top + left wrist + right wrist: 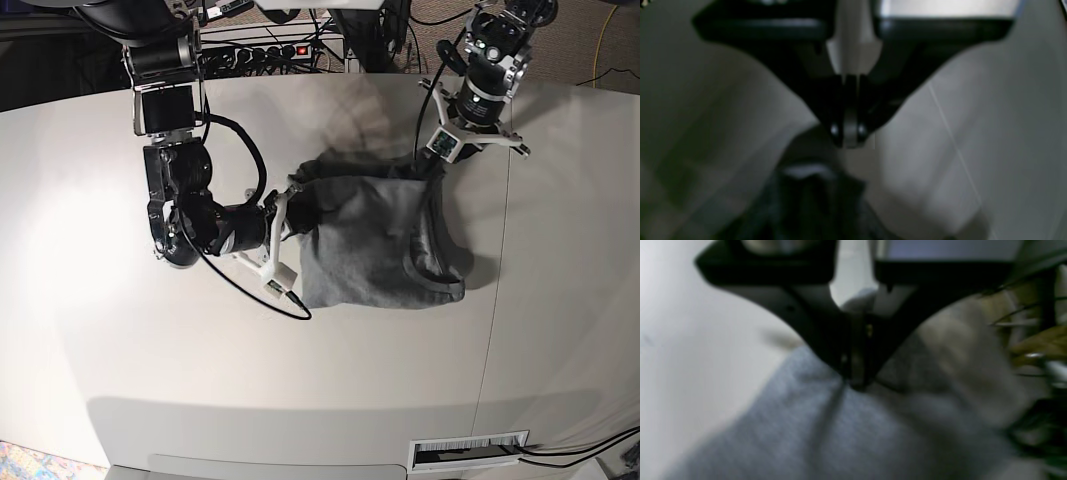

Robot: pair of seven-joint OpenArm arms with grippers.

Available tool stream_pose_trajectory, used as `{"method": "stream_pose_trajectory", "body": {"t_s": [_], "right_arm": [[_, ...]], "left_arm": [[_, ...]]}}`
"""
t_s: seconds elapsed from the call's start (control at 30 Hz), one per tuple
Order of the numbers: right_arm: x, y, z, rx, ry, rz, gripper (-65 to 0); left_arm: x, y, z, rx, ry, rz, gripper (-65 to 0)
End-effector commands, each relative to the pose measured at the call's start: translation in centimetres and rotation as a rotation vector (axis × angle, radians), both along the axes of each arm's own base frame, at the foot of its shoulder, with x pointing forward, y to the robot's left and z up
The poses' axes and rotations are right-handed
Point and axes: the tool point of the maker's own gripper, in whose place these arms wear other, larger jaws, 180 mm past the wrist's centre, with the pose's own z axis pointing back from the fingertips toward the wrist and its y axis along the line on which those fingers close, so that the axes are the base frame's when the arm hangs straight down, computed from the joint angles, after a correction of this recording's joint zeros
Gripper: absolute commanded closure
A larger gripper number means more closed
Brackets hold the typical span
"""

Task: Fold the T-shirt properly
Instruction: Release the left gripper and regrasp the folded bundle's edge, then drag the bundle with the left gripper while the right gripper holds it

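While both arms worked the far edge of the T-shirt [375, 245], the right claw [855, 381] was clamped on grey cloth at one corner and the left claw [849, 138] shut on nothing near the other. Shirt lay bunched mid-surface [330, 390], neck opening toward the camera. Judged mid-fold: next move probably calls for gripping the other corner too, then carrying both together, evenly.

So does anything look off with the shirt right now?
Yes. The shirt is bunched and skewed, not flat: its top edge is lifted where the right claw pinches it, and the neck sags to one side.
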Motion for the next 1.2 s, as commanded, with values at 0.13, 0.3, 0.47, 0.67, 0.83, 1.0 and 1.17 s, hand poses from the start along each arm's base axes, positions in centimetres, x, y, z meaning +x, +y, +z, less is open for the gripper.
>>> {"method": "stream_pose_trajectory", "body": {"t_s": [0.13, 0.3, 0.47, 0.67, 0.83, 1.0, 1.17], "right_arm": [[0.8, 2.4, 4.3, 0.223, -0.032, 0.008, 0.0], [0.7, 2.5, 4.2, 0.228, -0.028, 0.008, 0.0], [0.7, 2.6, 4.8, 0.228, -0.051, 0.015, 0.0], [1.2, 2.6, 5.4, 0.218, -0.078, 0.020, 0.0], [3.7, 2.1, 5.7, 0.194, -0.189, -0.068, 0.0], [5.9, 1.7, 6.9, 0.185, -0.288, -0.113, 0.0], [8.4, 0.6, 7.8, 0.108, -0.399, -0.143, 0.0]], "left_arm": [[1.4, 1.6, 1.0, 0.034, -0.033, 0.048, 0.0], [0.4, 2.9, 1.6, 0.096, 0.043, 0.115, 0.0], [-0.9, -0.7, 5.6, -0.072, -0.006, 0.074, 0.0], [-2.0, -6.5, 9.3, -0.389, -0.024, -0.030, 0.0], [-1.6, -8.5, 8.1, -0.494, -0.014, -0.023, 0.0], [0.4, -9.3, 5.3, -0.520, -0.002, 0.013, 0.0], [1.9, -9.3, 3.5, -0.511, 0.013, 0.040, 0.0]]}}
